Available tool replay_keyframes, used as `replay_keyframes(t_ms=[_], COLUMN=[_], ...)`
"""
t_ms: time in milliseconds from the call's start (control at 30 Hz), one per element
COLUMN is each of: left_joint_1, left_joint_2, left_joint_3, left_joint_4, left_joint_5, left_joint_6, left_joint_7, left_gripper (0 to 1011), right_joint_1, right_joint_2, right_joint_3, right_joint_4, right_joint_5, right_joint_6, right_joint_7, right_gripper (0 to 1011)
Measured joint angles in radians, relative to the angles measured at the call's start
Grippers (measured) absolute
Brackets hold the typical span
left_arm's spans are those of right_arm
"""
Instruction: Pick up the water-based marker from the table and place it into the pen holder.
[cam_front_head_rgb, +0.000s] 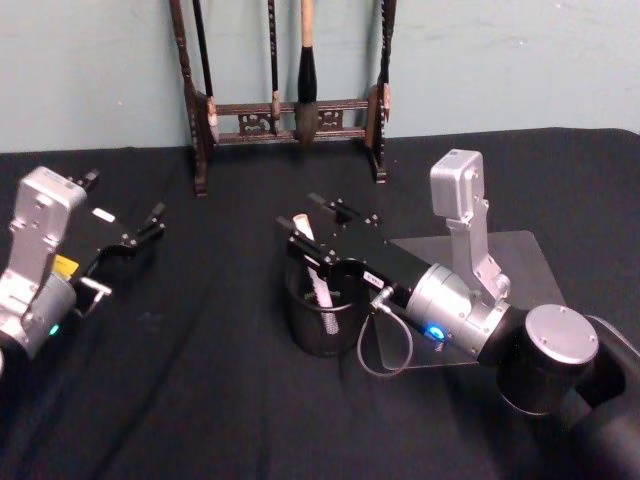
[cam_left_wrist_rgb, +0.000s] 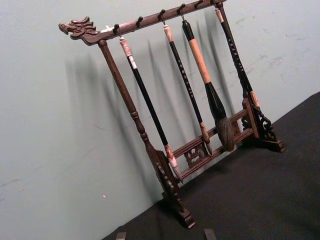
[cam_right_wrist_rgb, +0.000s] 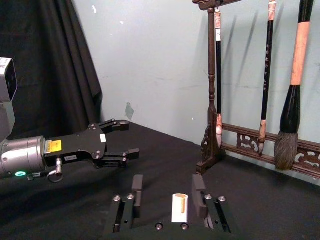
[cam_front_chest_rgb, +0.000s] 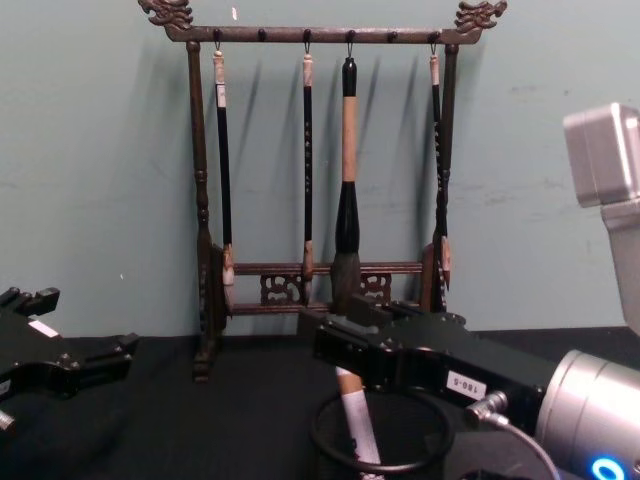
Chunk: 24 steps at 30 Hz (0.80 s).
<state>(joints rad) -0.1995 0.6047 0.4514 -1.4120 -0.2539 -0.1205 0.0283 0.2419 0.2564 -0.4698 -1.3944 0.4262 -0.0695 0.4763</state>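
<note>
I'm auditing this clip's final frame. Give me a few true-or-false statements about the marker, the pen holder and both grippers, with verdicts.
1. The marker stands inside the pen holder. True.
2. The right gripper is clamped shut on the marker. False: its fingers stand apart, wider than the marker between them.
3. The left gripper hangs over the pen holder. False: it is off to the robot's left, open, above the table.
4. The brush rack stands behind the pen holder, near the wall. True.
5. The pen holder lies tipped on its side. False: it stands upright.
</note>
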Motion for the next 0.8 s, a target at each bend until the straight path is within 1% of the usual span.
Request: replay_keyframes(t_ms=[33, 67, 100, 133, 233, 267, 300, 367, 400, 500, 600, 667, 700, 800], left_joint_1=[0.0, 0.0, 0.0, 0.0, 0.0, 0.0, 0.0, 0.0, 0.0, 0.0, 0.0, 0.0, 0.0, 0.0], left_joint_2=[0.0, 0.0, 0.0, 0.0, 0.0, 0.0, 0.0, 0.0, 0.0, 0.0, 0.0, 0.0, 0.0, 0.0], left_joint_3=[0.0, 0.0, 0.0, 0.0, 0.0, 0.0, 0.0, 0.0, 0.0, 0.0, 0.0, 0.0, 0.0, 0.0], left_joint_4=[0.0, 0.0, 0.0, 0.0, 0.0, 0.0, 0.0, 0.0, 0.0, 0.0, 0.0, 0.0, 0.0, 0.0], left_joint_5=[0.0, 0.0, 0.0, 0.0, 0.0, 0.0, 0.0, 0.0, 0.0, 0.0, 0.0, 0.0, 0.0, 0.0], left_joint_6=[0.0, 0.0, 0.0, 0.0, 0.0, 0.0, 0.0, 0.0, 0.0, 0.0, 0.0, 0.0, 0.0, 0.0], left_joint_7=[0.0, 0.0, 0.0, 0.0, 0.0, 0.0, 0.0, 0.0, 0.0, 0.0, 0.0, 0.0, 0.0, 0.0], left_gripper=[1001, 1001, 1001, 1001, 1001, 1001, 1001, 1001, 1001, 1001, 1001, 1001, 1001, 1001], right_joint_1=[0.0, 0.0, 0.0, 0.0, 0.0, -0.001, -0.002, -0.004, -0.005, -0.008, -0.009, -0.01, -0.01, -0.011], right_joint_2=[0.0, 0.0, 0.0, 0.0, 0.0, 0.001, 0.004, 0.008, 0.012, 0.019, 0.027, 0.036, 0.043, 0.054], right_joint_3=[0.0, 0.0, 0.0, 0.001, 0.001, 0.002, 0.005, 0.008, 0.012, 0.022, 0.035, 0.051, 0.063, 0.085], right_joint_4=[0.0, 0.0, 0.0, 0.0, -0.001, -0.003, -0.012, -0.024, -0.038, -0.069, -0.092, -0.115, -0.126, -0.139], right_joint_5=[0.0, 0.0, 0.0, 0.001, 0.002, 0.007, 0.017, 0.027, 0.034, 0.043, 0.048, 0.044, 0.034, 0.017], right_joint_6=[0.0, 0.0, 0.0, 0.0, 0.001, 0.001, 0.001, 0.001, 0.001, 0.001, 0.009, 0.022, 0.035, 0.053], right_joint_7=[0.0, 0.0, 0.0, 0.0, 0.002, 0.005, 0.012, 0.016, 0.017, 0.01, -0.011, -0.045, -0.075, -0.116], right_gripper=[607, 664, 690, 690, 800, 822, 874, 891, 940, 1002, 1002, 1002, 1002, 1002])
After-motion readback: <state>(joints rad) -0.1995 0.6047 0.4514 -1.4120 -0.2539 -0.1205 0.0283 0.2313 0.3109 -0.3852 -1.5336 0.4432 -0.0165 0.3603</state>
